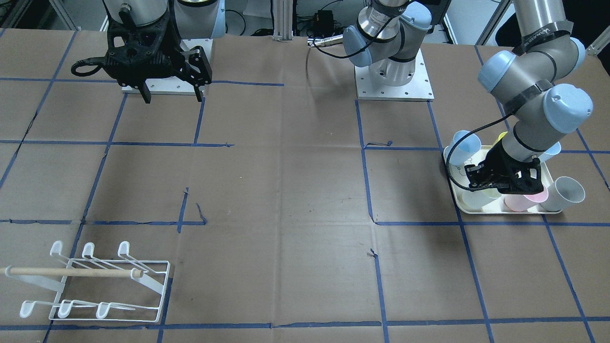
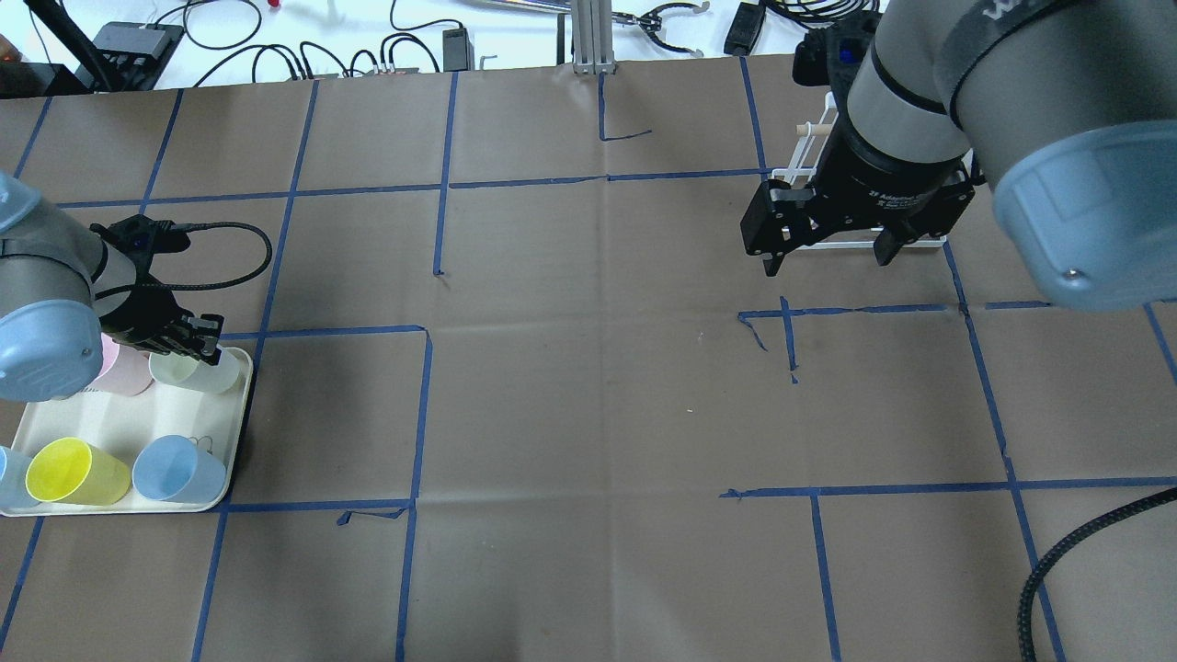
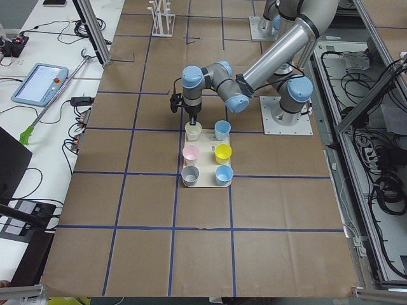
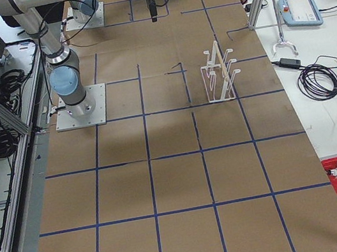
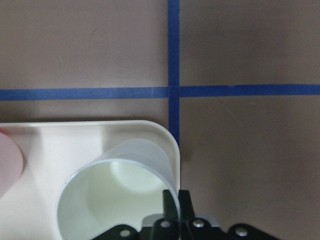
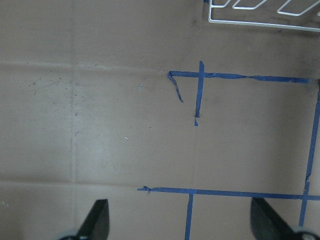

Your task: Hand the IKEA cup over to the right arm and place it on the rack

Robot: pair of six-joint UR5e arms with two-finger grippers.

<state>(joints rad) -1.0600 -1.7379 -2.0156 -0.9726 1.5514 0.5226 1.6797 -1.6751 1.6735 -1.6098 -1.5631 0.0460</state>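
1. At the corner of the tray (image 2: pixel 103 425) farthest from the robot and nearest the table's middle stands the IKEA cup (image 2: pixel 198 372), upright with its mouth up.
2. It is pale cream-white with a faint green tint. Its smooth, plain wall tapers from a wide rim to a narrower round bottom.
3. Over that same tray corner, the left gripper (image 5: pixel 177 200) reaches down. Its jaws are pinched onto the cup's wall at the rim, on the side next to the tray's edge, with one finger inside and one outside.
4. Elsewhere in the tray, a pink cup (image 2: pixel 124 372) sits just beside the gripped one, and a yellow cup (image 2: pixel 74 471) and a blue cup (image 2: pixel 175 469) stand in the row nearest the robot.
5. Well apart from the tray, the right gripper (image 2: pixel 828 262) hangs above the brown paper with its jaws spread wide and nothing between them.
6. Also well apart from the tray, toward the table's other end, stands the rack (image 1: pixel 109 286), made of white wire with a wooden dowel.
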